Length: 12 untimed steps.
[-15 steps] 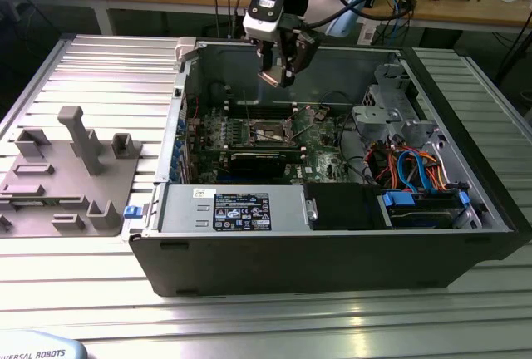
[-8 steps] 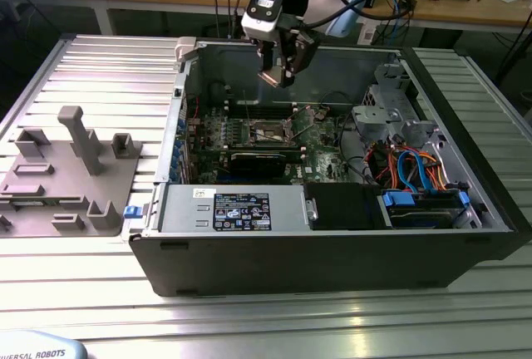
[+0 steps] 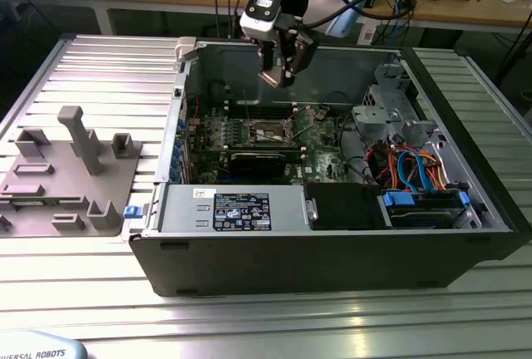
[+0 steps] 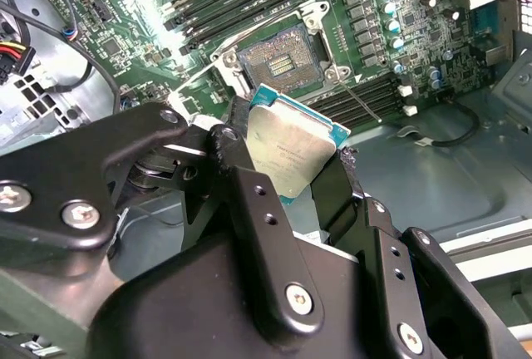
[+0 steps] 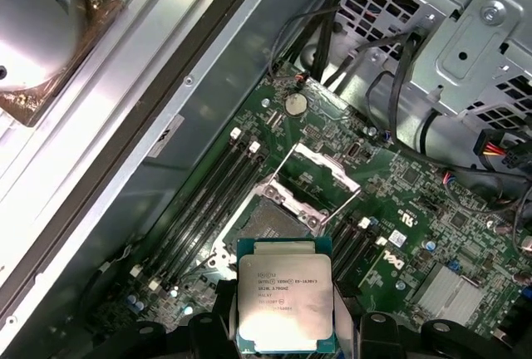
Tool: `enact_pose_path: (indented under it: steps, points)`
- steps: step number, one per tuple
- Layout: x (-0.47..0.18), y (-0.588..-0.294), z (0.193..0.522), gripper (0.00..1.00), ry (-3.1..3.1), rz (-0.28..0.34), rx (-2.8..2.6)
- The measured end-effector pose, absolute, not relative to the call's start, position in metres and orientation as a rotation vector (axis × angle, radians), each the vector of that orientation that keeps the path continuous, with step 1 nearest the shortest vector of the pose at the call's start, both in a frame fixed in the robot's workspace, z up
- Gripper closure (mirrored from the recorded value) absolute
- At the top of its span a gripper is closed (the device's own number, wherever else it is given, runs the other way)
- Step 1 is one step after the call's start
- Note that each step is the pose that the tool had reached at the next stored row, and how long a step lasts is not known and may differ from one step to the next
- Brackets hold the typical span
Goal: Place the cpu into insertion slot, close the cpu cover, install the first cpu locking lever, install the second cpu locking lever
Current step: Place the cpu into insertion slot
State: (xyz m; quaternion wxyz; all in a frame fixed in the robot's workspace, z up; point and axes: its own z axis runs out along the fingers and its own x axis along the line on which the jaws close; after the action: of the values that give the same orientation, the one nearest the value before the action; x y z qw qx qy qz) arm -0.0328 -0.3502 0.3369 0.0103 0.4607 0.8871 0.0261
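Observation:
My gripper (image 4: 287,164) is shut on the cpu (image 4: 293,147), a flat square chip with a silver-grey top and green edge, held by two opposite edges between the black fingers (image 4: 237,168). In the first wrist view the cpu (image 5: 285,305) hangs above the green board, just short of the insertion slot (image 5: 270,224). That slot (image 4: 278,64) is open and bare, showing its dark contact field. The cpu cover (image 5: 320,172) stands swung up on its hinge behind the slot, with thin lever wires raised beside it. In the exterior view the gripper (image 3: 278,76) hovers over the slot (image 3: 268,133) inside the open computer case.
Long black memory slots (image 5: 208,201) flank the socket on both sides. The case's rear wall (image 3: 332,64) is close behind the gripper. A drive cage and cable bundle (image 3: 416,168) fill the exterior view's right, a power supply (image 3: 237,209) the front. A grey fixture (image 3: 71,168) sits outside the case.

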Motion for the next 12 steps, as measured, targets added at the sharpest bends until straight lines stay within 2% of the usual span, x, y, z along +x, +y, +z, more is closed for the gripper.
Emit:
enact_pose_path:
  steps: [12]
  points:
    - [-0.0328, -0.3502, 0.3368, 0.46, 2.734, 0.081, 1.502]
